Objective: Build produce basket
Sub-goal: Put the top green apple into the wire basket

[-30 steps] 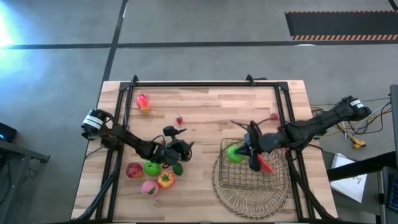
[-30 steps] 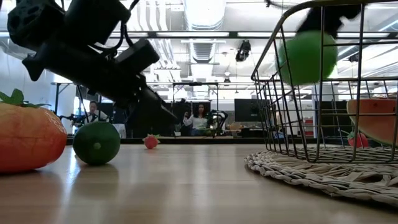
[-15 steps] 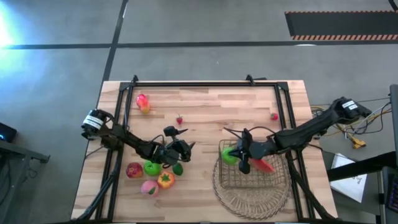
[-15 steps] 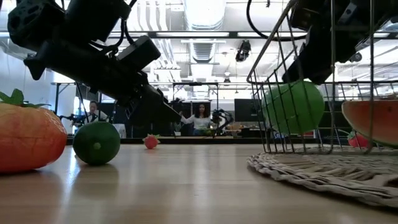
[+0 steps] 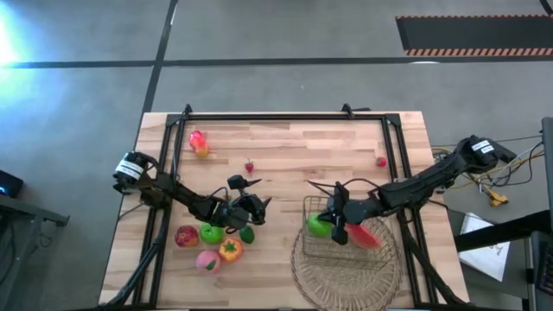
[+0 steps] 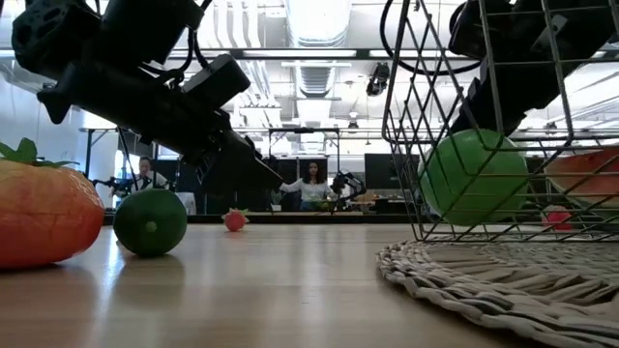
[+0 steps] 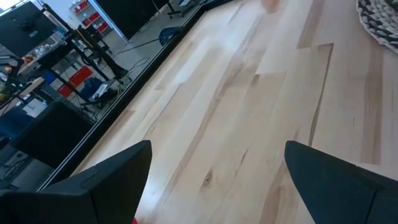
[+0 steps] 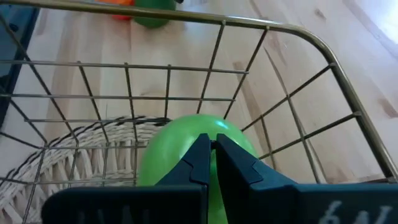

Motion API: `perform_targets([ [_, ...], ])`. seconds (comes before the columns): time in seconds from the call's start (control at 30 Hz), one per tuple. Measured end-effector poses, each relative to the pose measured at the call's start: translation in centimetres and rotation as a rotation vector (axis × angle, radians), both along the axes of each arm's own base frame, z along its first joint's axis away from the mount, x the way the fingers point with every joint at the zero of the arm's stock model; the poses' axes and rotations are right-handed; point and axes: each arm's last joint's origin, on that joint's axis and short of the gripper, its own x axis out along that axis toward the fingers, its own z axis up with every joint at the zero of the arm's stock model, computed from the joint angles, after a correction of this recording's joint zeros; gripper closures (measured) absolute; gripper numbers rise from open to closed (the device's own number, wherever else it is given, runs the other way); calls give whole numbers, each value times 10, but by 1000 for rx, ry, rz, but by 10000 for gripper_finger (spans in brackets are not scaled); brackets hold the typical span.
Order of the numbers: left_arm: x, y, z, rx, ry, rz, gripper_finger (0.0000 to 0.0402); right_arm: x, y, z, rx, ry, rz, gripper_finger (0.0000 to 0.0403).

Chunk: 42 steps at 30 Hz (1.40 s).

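Green fills the gap ahead of my right gripper [image 8: 211,163]: its fingers are pressed together with the green apple [image 8: 193,146] just beyond the tips, inside the copper wire basket [image 5: 321,252], and I cannot tell whether they pinch a stem or merely touch the skin. In the high view that basket sits lower right of centre on the woven straw mat [image 5: 337,281], with a long reddish piece [image 5: 367,233] beside the apple, the apple low against the basket's left wall. I judge this the placing step; next comes letting go, if anything is held, and lifting straight up, because the wire rim stands close on three sides of my wrist. My left gripper [image 7: 211,180] hovers with fingers spread wide over bare wood, in the lower left of the high view just above the cluster waiting there: red apple [image 5: 186,236], green apple, lime [image 5: 248,234], peach [image 5: 206,261], orange pepper [image 5: 229,250]. Open board lies between the two arms; a pink-and-yellow fruit [image 5: 198,142] and small red berries [image 5: 249,167] sit nearer the top edge.
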Motion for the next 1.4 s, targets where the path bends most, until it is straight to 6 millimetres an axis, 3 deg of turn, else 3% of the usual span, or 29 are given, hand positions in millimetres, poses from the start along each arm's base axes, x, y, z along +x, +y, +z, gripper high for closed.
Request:
perform_targets([
  [0.5,0,0,0,1,1,-1,52,4,4,18,-48,27,53,394],
  [0.83,0,0,0,3,0,2,52,7,29,49,-126,-57,155,394],
  [1.27,1,0,1,1,-3,4,52,23,47,-4,-202,49,29,394],
  [1.4,1,0,1,1,-4,4,52,26,46,-9,-253,45,-20,394],
])
